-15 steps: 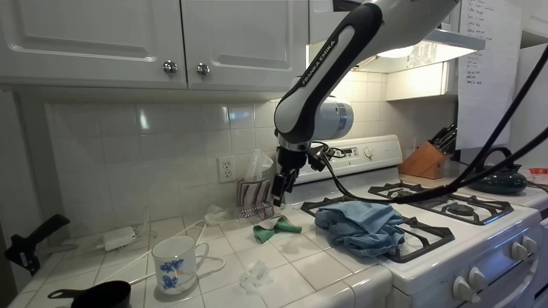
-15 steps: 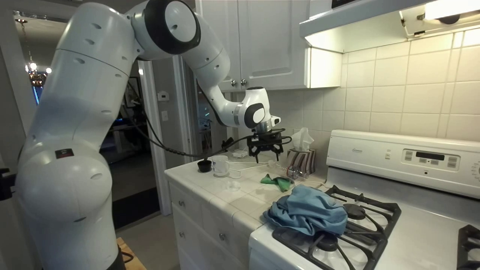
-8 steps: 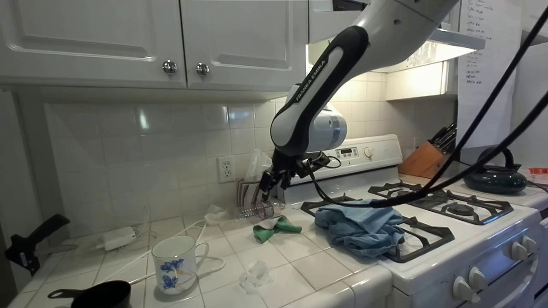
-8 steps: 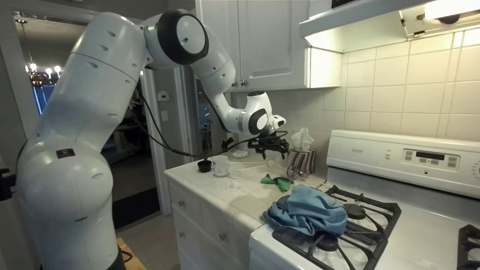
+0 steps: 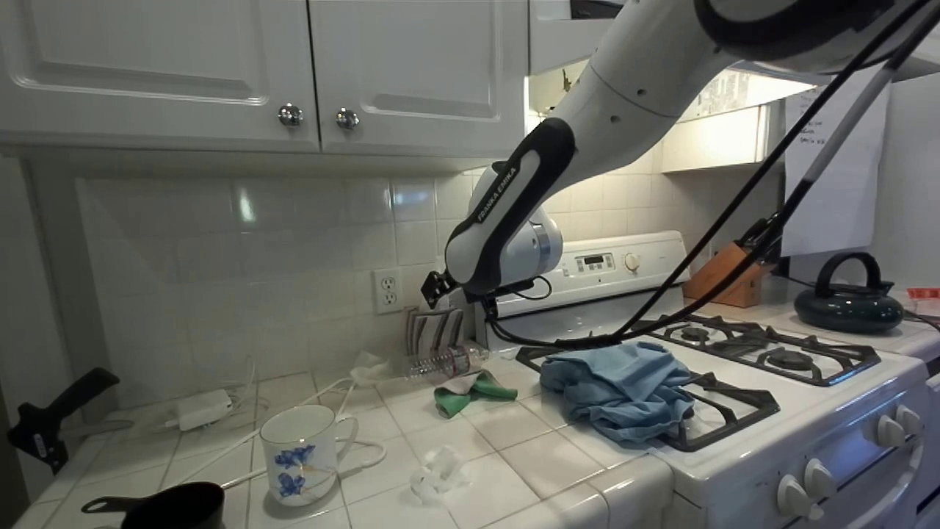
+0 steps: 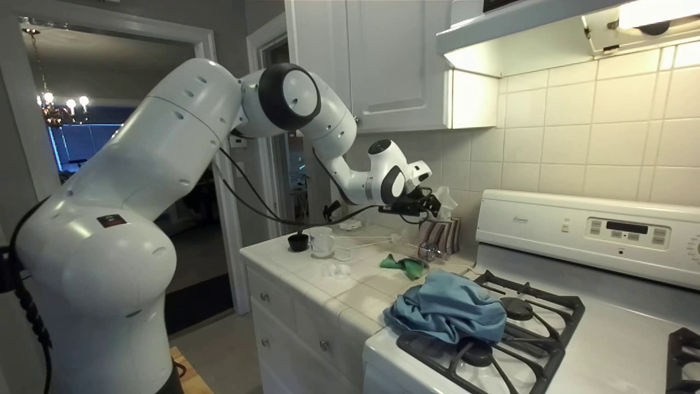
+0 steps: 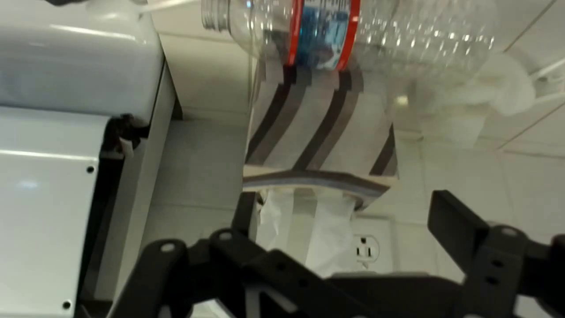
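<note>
In an exterior view: striped box (image 6: 447, 236) at back edge of counter (image 6: 363, 295), near stove (image 6: 541, 230); tissue (image 6: 447, 202) upright, just beside claw (image 6: 436, 206). Wrist view: claw spread, nothing grasped; tissue ahead within its span, off-centre stoveward; contact unclear.

A striped cardboard tissue box (image 6: 448, 232), its sides banded dark brown, taupe and off-white, stands upright at the back of the pale tiled surface (image 6: 358, 295), toward four o'clock from the middle of an exterior view. A crumpled white paper tissue (image 6: 447, 202) sticks out of its top. In the wrist view the box appears inverted, the tissue toward six o'clock and the partly hidden base toward twelve.
</note>
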`<state>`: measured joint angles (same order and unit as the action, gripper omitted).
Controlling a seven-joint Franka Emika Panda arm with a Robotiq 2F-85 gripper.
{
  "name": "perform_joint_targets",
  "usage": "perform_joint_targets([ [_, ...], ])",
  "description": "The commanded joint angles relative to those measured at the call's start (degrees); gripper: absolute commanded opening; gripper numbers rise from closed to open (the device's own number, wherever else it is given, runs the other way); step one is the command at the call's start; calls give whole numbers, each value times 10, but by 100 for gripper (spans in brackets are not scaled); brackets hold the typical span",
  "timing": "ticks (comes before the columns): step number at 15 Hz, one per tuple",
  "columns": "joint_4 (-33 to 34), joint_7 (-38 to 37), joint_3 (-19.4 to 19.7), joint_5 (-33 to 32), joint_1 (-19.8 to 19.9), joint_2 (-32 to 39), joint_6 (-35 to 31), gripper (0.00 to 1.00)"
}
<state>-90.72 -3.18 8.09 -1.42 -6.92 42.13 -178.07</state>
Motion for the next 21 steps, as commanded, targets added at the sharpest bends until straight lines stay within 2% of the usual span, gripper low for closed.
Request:
perform_joint_targets([
  [1,107,-96,110,22,-86,86,-56,100],
  [4,164,-178,224,56,-154,155,-97,100],
  [5,181,-204,269,73,-177,176,-101,96],
  [6,195,-231,315,96,-199,204,-105,74],
  [8,215,-275,400,145,-229,251,-99,69],
  [10,203,-317,483,187,-270,287,-85,54],
  [12,170,-312,505,185,-291,286,-71,39],
  [13,154,-299,485,173,-292,269,-64,33],
  [14,140,-274,432,154,-280,233,-62,27],
  [17,126,-235,318,136,-240,174,-66,5],
  [19,104,-181,234,145,-212,122,-64,0],
  [21,72,-134,155,130,-176,58,-57,0],
])
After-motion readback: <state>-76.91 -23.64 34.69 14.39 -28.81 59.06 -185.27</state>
